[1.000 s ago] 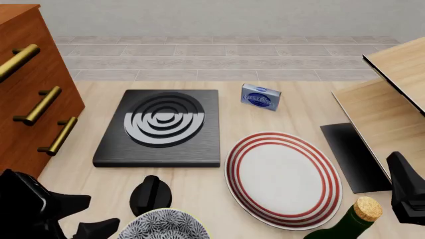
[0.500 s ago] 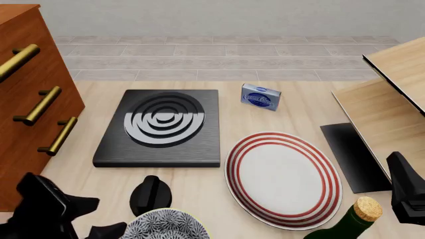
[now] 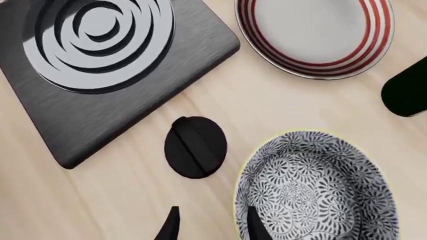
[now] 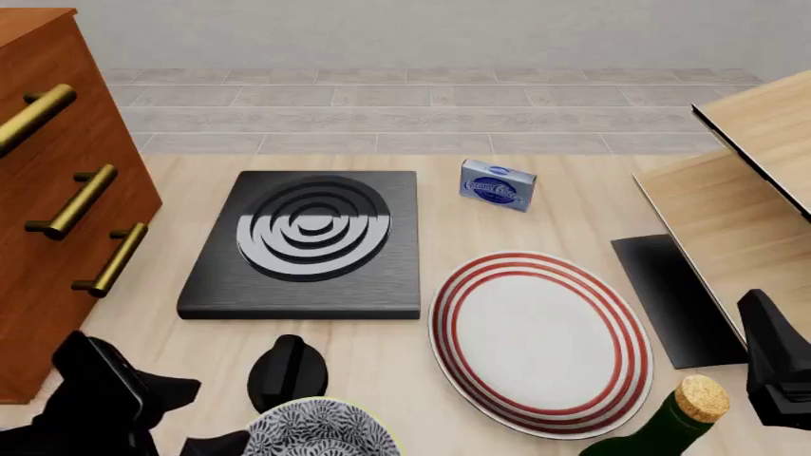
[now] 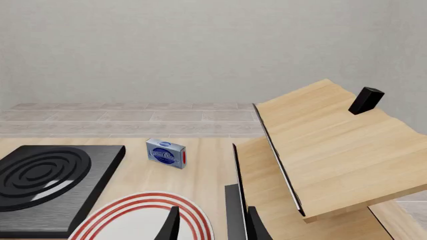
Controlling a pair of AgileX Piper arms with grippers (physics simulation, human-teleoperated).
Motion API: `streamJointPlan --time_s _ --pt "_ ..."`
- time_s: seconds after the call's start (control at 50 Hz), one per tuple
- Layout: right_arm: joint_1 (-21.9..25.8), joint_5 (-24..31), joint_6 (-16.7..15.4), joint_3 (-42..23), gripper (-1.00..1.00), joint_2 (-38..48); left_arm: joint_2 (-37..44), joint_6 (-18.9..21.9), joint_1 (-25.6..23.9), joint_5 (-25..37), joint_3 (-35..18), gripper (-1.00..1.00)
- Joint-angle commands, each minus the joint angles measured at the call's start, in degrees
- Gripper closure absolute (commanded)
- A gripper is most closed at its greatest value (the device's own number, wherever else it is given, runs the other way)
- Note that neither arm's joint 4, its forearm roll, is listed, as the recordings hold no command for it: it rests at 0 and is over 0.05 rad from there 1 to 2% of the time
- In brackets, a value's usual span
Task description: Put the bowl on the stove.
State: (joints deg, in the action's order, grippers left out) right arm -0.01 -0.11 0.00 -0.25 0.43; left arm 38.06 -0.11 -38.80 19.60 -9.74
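The black-and-white patterned bowl [image 4: 317, 432] [image 3: 317, 190] stands at the table's near edge, cut off by the front view's lower border. The black stove [image 4: 304, 242] [image 3: 100, 65] [image 5: 47, 175] with its silver rings lies beyond it, bare. My left gripper [image 4: 203, 416] [image 3: 212, 227] is open just left of the bowl. In the left wrist view one fingertip [image 3: 255, 225] shows over the bowl's inside and the other over the table outside the rim. Whether either one touches the bowl I cannot tell. My right gripper [image 5: 212, 227] is open and empty, far right [image 4: 773, 366].
A small black knob [image 4: 288, 370] [image 3: 195, 146] sits between bowl and stove. To the bowl's right lie a red-ringed white plate [image 4: 538, 328], a green corked bottle [image 4: 671, 423] and a thin black sheet [image 4: 671, 294]. A blue box [image 4: 497, 185] stands behind. Drawer cabinet [image 4: 64, 171] left, wooden shelf [image 4: 747, 180] right.
My left gripper has moved right and slightly forward, closer to the bowl. The bowl, the other objects and the right arm have not moved.
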Motion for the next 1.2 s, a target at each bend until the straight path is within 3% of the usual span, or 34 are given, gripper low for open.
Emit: streamJointPlan --time_s 0.02,0.36,0.7,1.2 --pt "0.0 0.0 0.0 0.0 -1.0 -0.01 0.08 0.75 -0.89 -0.12 -0.04 -1.0" --pt "0.01 0.0 0.0 0.0 -1.0 0.0 2.88 2.46 -1.26 -4.24 1.21 -1.0" --pt "0.0 0.0 0.01 0.0 -1.0 0.0 3.22 1.67 -3.91 -3.73 1.45 -1.0" --pt "0.0 0.0 0.01 0.0 -1.0 -0.01 8.1 0.97 -5.74 -10.02 3.0 -1.0"
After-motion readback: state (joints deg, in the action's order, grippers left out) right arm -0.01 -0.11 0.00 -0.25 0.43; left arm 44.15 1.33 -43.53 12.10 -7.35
